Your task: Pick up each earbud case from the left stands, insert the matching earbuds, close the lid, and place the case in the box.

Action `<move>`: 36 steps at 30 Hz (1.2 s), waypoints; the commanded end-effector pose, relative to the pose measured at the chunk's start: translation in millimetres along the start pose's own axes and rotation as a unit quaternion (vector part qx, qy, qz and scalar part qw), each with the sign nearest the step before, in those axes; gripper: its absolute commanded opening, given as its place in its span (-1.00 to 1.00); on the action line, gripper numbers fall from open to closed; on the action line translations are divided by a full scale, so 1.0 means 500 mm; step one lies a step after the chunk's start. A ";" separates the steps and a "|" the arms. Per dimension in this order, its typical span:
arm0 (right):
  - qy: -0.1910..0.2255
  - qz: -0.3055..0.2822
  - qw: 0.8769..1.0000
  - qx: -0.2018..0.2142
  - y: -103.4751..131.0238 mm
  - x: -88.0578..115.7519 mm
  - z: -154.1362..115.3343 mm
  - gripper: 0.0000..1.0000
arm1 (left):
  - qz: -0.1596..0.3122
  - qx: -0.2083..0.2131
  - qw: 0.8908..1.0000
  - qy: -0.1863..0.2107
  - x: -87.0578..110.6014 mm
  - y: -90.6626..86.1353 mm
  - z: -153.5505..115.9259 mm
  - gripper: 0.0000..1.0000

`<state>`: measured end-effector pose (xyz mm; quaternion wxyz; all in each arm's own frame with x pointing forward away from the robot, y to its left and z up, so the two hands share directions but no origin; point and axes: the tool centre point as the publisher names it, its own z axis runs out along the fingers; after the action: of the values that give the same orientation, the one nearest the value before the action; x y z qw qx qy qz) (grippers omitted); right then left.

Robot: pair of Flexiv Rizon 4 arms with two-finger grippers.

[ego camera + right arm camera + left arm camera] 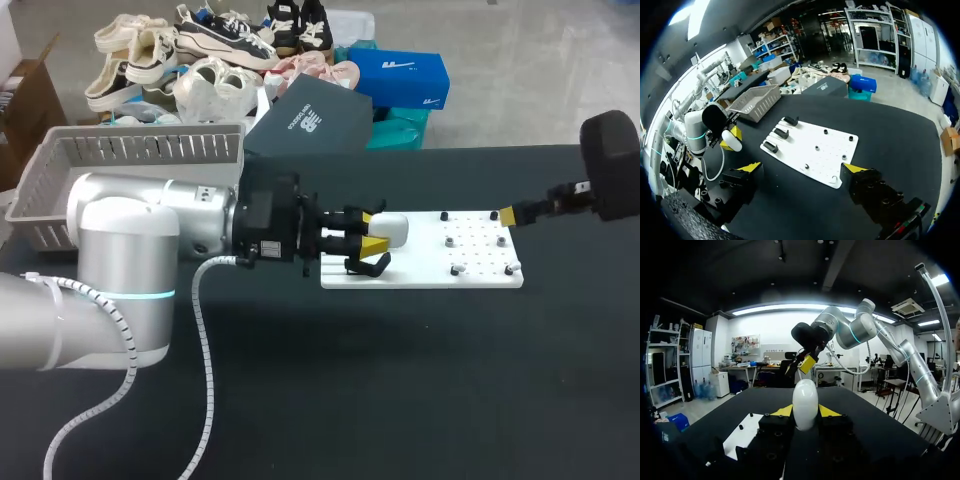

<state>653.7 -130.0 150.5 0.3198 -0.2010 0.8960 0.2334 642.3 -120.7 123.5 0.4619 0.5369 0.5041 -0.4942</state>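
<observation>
A white earbud case (392, 230) is held above the left part of the white board (420, 272), with my left gripper (366, 243) shut on it. In the left wrist view the case (805, 403) stands upright between the yellow fingertips (783, 411), lid closed. Small dark pegs stand on the board's right half. My right gripper (514, 213) hovers open at the board's far right corner, holding nothing. In the right wrist view it (802, 168) stands wide over the board's (815, 150) near edge, and black stands (782, 133) line the far end.
A grey slatted basket (130, 152) stands at the table's back left, seen also in the right wrist view as the basket (754, 101) beyond the board. My left arm's thick body (130, 260) covers the table's left front. Black tabletop lies in front of the board.
</observation>
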 end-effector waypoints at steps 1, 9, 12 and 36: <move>-0.007 -0.015 1.000 0.011 0.055 0.023 -0.024 1.00 | -0.001 0.005 1.000 -0.001 0.010 0.014 0.005 -1.00; -0.006 -0.048 0.999 0.002 0.116 0.029 -0.022 1.00 | -0.004 -0.003 1.000 0.003 0.017 0.020 0.000 -1.00; 0.002 -0.057 0.998 -0.001 0.132 0.033 -0.010 1.00 | -0.004 -0.003 1.000 0.003 0.017 0.020 0.000 -1.00; 0.041 -0.071 0.997 -0.007 0.211 0.018 0.076 1.00 | 0.006 -0.006 1.000 0.013 0.021 0.022 0.000 -1.00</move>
<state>605.0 -36.1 152.6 0.2963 -0.2804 0.8866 0.2179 653.7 -120.5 113.5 0.4604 0.5437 0.5096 -0.4824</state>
